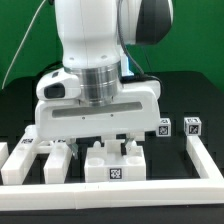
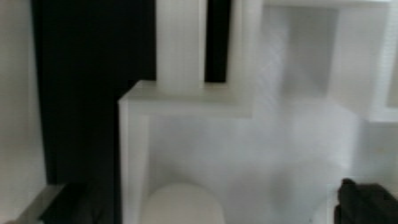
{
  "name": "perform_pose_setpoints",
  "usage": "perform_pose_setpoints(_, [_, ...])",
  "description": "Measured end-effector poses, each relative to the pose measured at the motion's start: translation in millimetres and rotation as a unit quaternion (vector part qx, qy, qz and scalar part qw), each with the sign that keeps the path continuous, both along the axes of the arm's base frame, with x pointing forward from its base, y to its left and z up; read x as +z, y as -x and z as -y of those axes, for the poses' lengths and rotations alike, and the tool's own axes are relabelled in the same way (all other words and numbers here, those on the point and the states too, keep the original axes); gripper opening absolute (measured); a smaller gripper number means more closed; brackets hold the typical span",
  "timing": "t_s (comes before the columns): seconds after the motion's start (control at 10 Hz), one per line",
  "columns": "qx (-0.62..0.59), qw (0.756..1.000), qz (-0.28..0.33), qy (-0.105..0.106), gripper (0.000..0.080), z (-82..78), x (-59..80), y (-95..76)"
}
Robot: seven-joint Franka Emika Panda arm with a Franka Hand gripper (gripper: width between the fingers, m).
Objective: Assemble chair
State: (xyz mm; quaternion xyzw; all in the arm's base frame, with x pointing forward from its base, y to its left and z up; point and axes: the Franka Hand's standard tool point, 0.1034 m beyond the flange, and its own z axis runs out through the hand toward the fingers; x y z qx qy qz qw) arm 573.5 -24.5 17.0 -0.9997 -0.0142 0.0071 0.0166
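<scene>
Blocky chair piece [image 1: 113, 165] sits centre, just behind the near border rail [image 1: 110, 190], tag facing out. The gripper [image 1: 113, 138] is low right over it, jaws wide and straddling it in the wrist view, not clamped. Looks like lining up a grasp. Other chair parts [image 1: 40, 155] lie to the exterior view's left and small tagged pieces [image 1: 176, 127] far right, clear of the approach

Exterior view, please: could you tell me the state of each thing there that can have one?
Gripper: open, low over the middle chair piece, holding nothing.
Middle chair piece: resting on the table, directly beneath the gripper.
Left chair pieces: lying loose, untouched.
Small tagged blocks: loose, apart, at the exterior view's right.
Border rail: lying flat along the table edge.
</scene>
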Motion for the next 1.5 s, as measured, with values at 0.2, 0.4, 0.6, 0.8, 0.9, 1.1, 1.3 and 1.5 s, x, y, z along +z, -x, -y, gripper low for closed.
perform_pose_setpoints(0.2, [0.0,1.0,0.0,0.0,0.0602,-0.3,0.9,-0.4])
perform_pose_setpoints(0.4, [0.0,1.0,-0.001,0.0,0.0427,-0.3,0.6,-0.1])
perform_pose_setpoints(0.6, [0.0,1.0,-0.001,0.0,0.0093,-0.4,0.5,-0.1])
perform_pose_setpoints(0.8, [0.0,1.0,-0.001,0.0,0.0028,-0.4,0.5,-0.1])
perform_pose_setpoints(0.9, [0.0,1.0,-0.001,0.0,0.0028,-0.4,0.5,-0.1])
perform_pose_setpoints(1.1, [0.0,1.0,-0.001,0.0,0.0028,-0.4,0.5,-0.1])
perform_pose_setpoints(1.3, [0.0,1.0,-0.001,0.0,0.0028,-0.5,0.6,-0.2])
perform_pose_setpoints(1.5, [-0.013,1.0,-0.003,-0.001,0.0028,-16.4,2.7,-7.4])
